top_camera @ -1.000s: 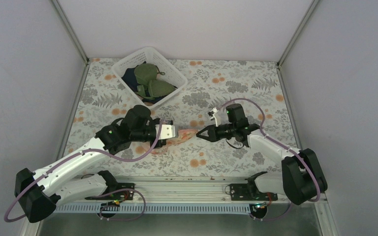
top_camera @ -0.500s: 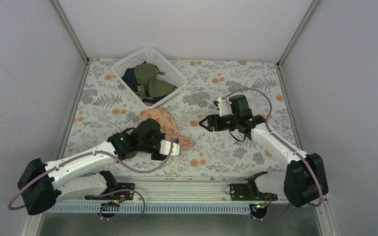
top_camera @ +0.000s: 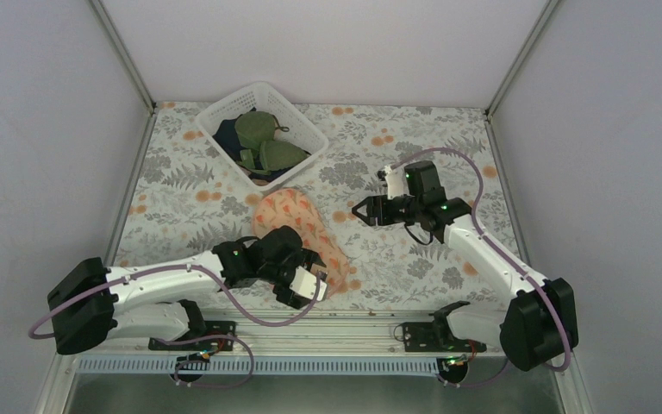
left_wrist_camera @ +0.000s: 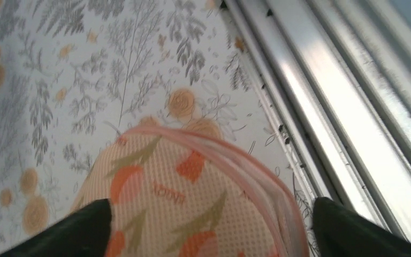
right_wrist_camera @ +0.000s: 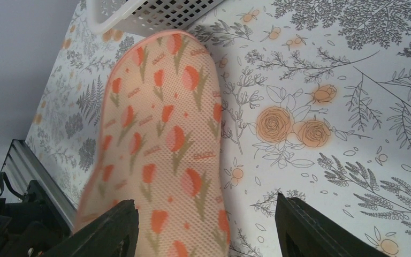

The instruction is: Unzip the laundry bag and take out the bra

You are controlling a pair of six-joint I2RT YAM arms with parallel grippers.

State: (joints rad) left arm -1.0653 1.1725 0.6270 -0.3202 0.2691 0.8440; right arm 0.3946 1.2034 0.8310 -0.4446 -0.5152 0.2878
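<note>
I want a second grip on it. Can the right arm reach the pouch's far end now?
Probably yes: the right gripper hangs open beside the pouch, only bare tablecloth between; the left gripper straddles the near end.

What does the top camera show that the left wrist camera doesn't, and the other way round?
Only the top view: the white plastic lattice basket holding olive-green bras, and the right gripper, open and apart from the peach-pink flower-printed laundry bag. Only the left wrist view: that bag's fine mesh weave and pink edge band up close, framed by the open left gripper. Both: the bag lying on the floral tablecloth.
</note>
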